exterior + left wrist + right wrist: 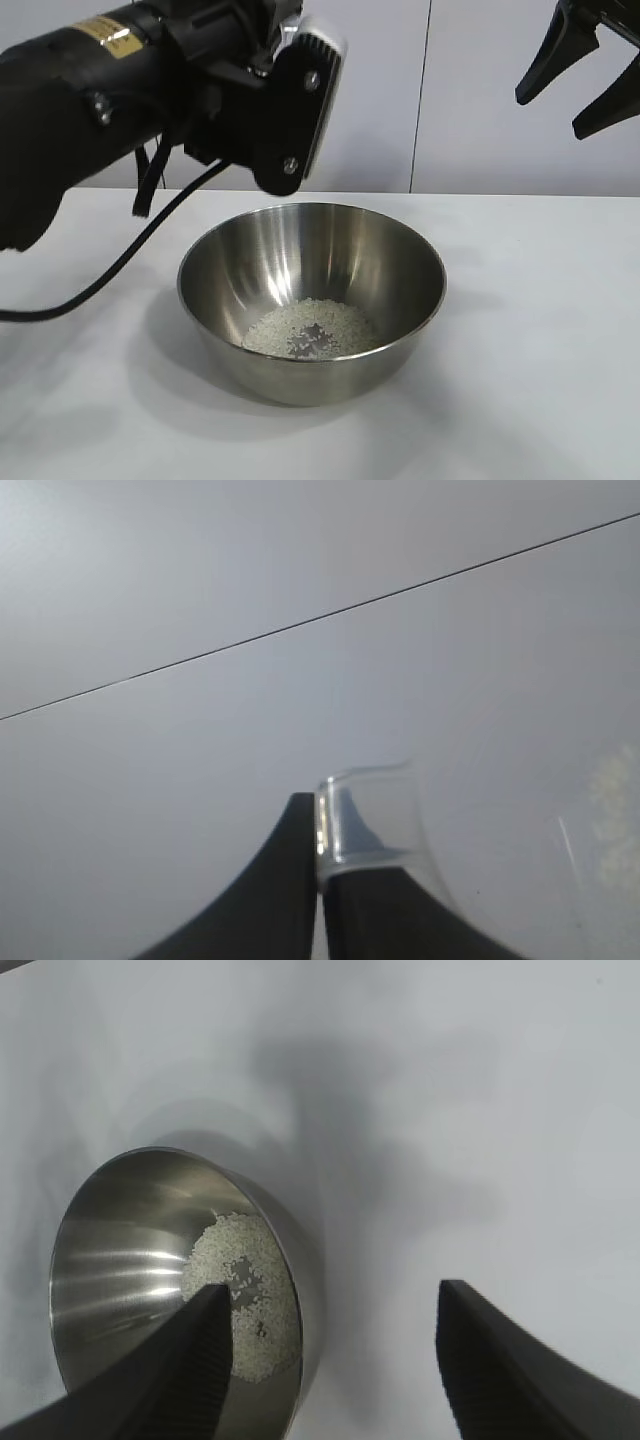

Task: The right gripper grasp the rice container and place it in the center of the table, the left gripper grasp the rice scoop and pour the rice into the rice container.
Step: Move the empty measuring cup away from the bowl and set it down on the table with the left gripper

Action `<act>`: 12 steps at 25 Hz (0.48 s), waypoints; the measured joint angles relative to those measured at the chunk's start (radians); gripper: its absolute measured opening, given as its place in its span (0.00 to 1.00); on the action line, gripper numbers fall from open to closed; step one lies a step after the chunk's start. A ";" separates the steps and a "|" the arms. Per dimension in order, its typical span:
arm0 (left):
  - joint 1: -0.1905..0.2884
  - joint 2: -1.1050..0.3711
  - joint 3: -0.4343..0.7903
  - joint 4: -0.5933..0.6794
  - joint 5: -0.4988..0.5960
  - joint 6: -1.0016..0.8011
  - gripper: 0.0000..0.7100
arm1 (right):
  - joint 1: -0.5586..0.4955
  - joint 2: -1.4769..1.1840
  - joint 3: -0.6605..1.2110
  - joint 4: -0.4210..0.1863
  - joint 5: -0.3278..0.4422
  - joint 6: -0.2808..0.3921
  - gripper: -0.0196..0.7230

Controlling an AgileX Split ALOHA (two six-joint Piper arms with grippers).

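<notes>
The rice container [330, 250], a shiny steel bowl, stands on the white table [540, 330] near its middle. A low heap of rice [310, 328] lies in its bottom. The left arm [230, 90] hangs above the bowl's far left rim, and its fingers are hidden in the exterior view. In the left wrist view my left gripper [320, 805] is shut on the clear rice scoop [375, 815], pinching its edge. My right gripper [580, 90] is raised at the upper right, open and empty. Below it the right wrist view shows the bowl [110, 1250] and rice [235, 1260] past the gripper [332, 1295].
A black cable [110, 275] droops from the left arm to the table left of the bowl. A pale panelled wall [480, 130] stands behind the table. Bare tabletop lies right of the bowl and in front of it.
</notes>
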 joint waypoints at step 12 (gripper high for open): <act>0.000 0.000 0.007 0.050 0.000 0.010 0.00 | 0.000 0.000 0.000 0.000 -0.002 0.000 0.58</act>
